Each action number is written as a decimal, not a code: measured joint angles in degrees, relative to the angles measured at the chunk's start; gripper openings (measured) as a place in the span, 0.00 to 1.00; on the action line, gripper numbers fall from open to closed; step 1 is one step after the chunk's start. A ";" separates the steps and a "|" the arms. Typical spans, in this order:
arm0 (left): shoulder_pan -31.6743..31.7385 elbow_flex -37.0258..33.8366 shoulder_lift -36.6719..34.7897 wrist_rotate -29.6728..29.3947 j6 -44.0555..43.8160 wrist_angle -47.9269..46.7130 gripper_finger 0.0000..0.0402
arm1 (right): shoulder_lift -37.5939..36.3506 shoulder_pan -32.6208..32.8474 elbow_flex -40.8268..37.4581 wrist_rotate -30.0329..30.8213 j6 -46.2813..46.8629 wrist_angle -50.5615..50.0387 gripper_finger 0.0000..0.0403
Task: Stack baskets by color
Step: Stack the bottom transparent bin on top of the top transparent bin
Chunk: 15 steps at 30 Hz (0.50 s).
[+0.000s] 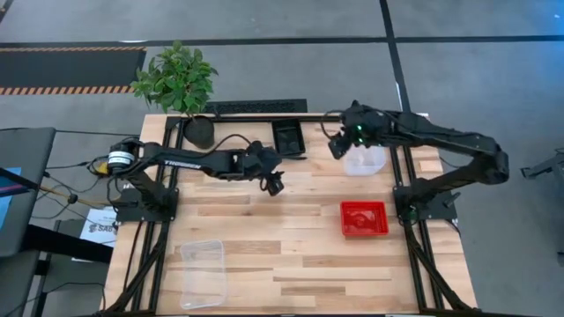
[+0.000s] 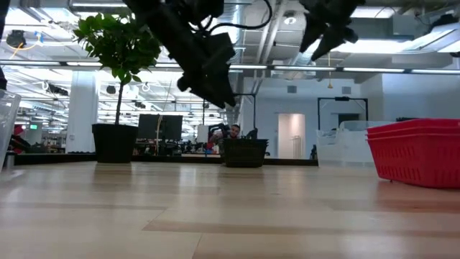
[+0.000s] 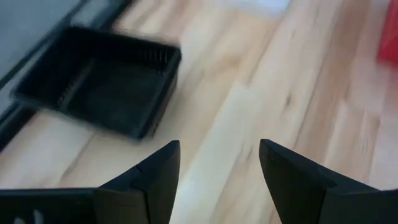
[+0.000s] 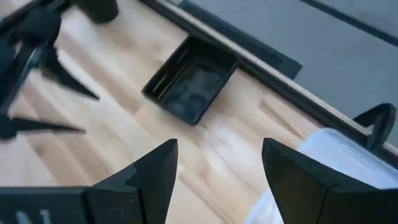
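A black perforated basket rests on its bottom near the table's far edge, also in the left wrist view and the right wrist view. My left gripper hovers open above the bare wood, to the near left of it. My right gripper is raised and open, just left of a clear basket at the far right. Red baskets, nested in one another, sit right of centre. Another clear basket lies at the near left.
A black plant pot with a green plant stands at the far left corner. A dark strip runs along the far edge. Bare wood lies in the table's middle and toward the near edge.
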 joint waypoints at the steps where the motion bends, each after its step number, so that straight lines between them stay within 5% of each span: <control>1: -0.05 0.01 -0.46 0.60 0.39 -2.27 0.52 | -0.73 0.99 -0.75 -0.11 0.19 -0.56 0.63; 9: -3.78 1.11 -9.22 15.69 3.58 -20.02 0.52 | -8.84 14.71 -13.92 2.31 3.25 0.54 0.63; 15: -13.44 1.12 -14.92 17.15 -0.31 -25.69 0.52 | -14.55 24.19 -24.15 2.64 3.31 13.81 0.63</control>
